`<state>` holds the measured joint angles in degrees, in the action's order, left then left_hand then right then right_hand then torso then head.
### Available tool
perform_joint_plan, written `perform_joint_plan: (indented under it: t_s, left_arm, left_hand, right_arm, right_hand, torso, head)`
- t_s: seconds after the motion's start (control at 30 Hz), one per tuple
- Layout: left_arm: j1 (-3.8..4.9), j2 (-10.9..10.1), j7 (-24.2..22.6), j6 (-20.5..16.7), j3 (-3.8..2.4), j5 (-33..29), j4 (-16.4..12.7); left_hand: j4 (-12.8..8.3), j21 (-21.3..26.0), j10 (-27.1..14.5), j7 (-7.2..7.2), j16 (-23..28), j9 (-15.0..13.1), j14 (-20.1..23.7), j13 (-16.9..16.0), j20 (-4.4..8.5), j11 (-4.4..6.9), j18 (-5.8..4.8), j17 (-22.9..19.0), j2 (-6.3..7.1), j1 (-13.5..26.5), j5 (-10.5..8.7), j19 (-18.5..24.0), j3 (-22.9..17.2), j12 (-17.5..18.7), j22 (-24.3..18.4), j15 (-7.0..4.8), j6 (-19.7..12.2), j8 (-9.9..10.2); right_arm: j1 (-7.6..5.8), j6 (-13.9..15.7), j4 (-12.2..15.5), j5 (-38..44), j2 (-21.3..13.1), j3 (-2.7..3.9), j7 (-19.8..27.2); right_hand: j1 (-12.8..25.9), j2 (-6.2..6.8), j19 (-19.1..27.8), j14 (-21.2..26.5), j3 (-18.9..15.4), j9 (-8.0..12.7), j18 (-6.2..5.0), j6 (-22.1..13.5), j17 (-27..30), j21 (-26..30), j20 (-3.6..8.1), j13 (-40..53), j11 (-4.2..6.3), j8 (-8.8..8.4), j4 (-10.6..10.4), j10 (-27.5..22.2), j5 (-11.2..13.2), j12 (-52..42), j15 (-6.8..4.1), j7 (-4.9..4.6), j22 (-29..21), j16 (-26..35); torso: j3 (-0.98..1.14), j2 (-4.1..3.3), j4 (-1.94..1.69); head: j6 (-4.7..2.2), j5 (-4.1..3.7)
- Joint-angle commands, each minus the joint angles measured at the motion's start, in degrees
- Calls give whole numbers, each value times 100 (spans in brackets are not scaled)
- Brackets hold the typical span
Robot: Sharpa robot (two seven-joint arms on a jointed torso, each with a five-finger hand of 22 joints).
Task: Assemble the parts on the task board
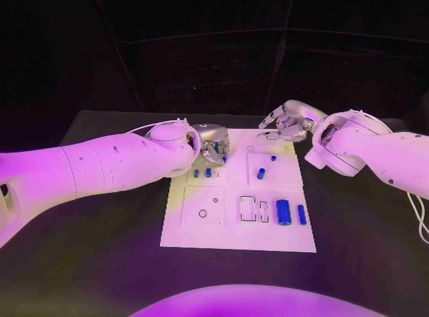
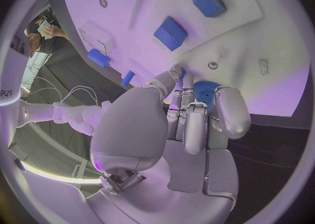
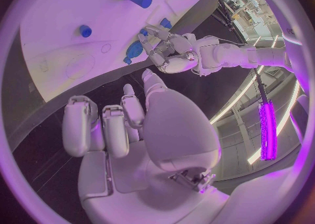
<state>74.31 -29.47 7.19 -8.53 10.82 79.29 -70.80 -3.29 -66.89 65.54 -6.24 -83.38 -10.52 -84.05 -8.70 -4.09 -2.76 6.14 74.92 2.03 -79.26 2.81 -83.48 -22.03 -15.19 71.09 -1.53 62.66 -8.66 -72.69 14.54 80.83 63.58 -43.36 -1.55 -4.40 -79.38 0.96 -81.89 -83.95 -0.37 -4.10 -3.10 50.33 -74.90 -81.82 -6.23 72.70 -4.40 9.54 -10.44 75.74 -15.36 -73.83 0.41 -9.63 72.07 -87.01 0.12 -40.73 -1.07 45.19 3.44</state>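
The white task board point(image 1: 235, 231) lies mid-table. My left hand point(image 1: 211, 145) hovers over its far left corner and its fingers point(image 2: 226, 111) grip a small blue part point(image 2: 205, 90); a round one point(image 3: 134, 50) shows under that hand point(image 3: 169, 56) in the right wrist view. My right hand point(image 1: 289, 122) is raised at the board's far right edge with its fingers point(image 3: 82, 124) nearly shut. Two small blue parts point(image 1: 203, 173) stand near the left hand. Others point(image 1: 261, 174) point(image 1: 273, 158) sit mid-board, and two long ones point(image 1: 283, 212) point(image 1: 302, 214) lie at the near right.
Empty recesses point(image 1: 246, 207) and a small round hole point(image 1: 203, 213) mark the board's near half. Black table point(image 1: 100, 264) surrounds the board on all sides. A cable point(image 1: 419, 214) hangs from my right arm.
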Motion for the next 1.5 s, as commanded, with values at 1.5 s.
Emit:
perform_joint_plan:
  t_s: [1.5]
  left_arm:
    - [-19,-1248,-85,-437,-122,-430,-863]
  left_hand:
    - [-30,29,175,-56,-2,85,-257,144,-29,-56,-102,197,156,232,-5,0,-178,376,-8,30,71,150]
  right_arm:
    - [-4,-7,-78,7,3,2,40]
  right_hand:
    - [-16,-61,43,-470,-38,7,-59,-37,-969,26,14,6,-13,47,-17,-23,-56,-2,-33,11,-13,24]
  torso:
    - [5,0,4]
  head:
    - [-53,44]
